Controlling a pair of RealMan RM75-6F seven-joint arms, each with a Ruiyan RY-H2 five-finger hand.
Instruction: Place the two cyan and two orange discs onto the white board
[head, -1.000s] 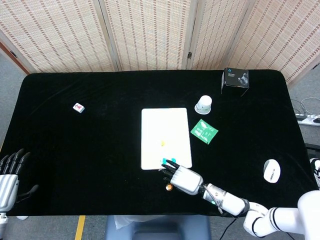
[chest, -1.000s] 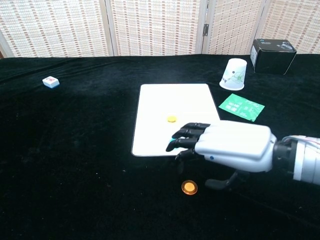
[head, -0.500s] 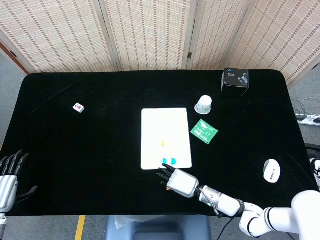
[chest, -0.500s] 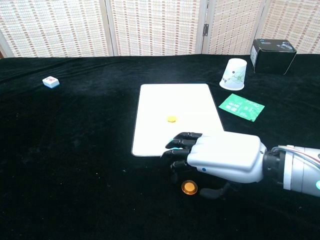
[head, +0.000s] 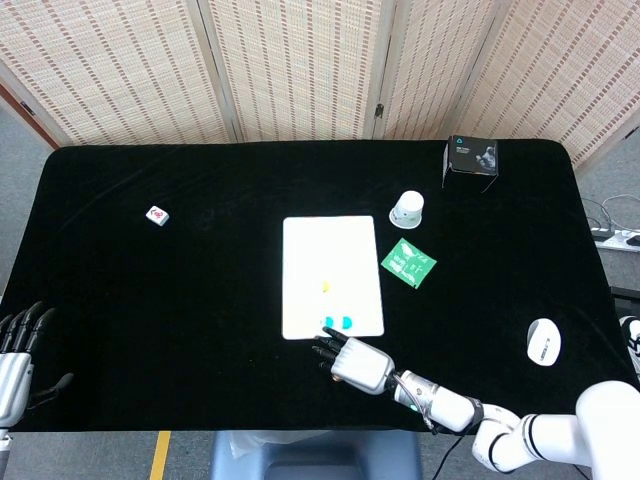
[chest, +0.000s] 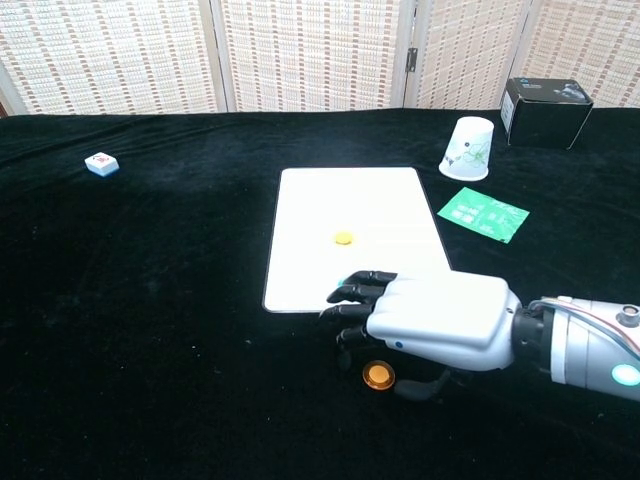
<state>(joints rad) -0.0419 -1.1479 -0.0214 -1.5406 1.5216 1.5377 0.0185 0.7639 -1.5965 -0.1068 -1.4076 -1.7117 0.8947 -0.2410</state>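
The white board (head: 332, 250) (chest: 350, 200) lies mid-table. One orange disc (head: 325, 287) (chest: 343, 238) sits near its middle. Two cyan discs (head: 328, 323) (head: 346, 323) lie side by side at its near edge; in the chest view my right hand hides them. The second orange disc (chest: 378, 376) rests on the black cloth just in front of the board. My right hand (chest: 430, 320) (head: 350, 362) is down at the table around that disc, fingers apart, thumb beside it, holding nothing. My left hand (head: 16, 350) hangs open at the table's near-left corner.
An upturned paper cup (head: 406, 208) (chest: 468, 148), a green packet (head: 408, 262) (chest: 483, 214) and a black box (head: 470, 157) (chest: 545, 98) stand right of the board. A small white tile (head: 157, 215) (chest: 102, 164) lies far left. A white mouse (head: 543, 341) sits near the right edge.
My right hand has drawn back off the board's near edge toward the front of the table, uncovering both cyan discs in the head view. The left hand barely moved.
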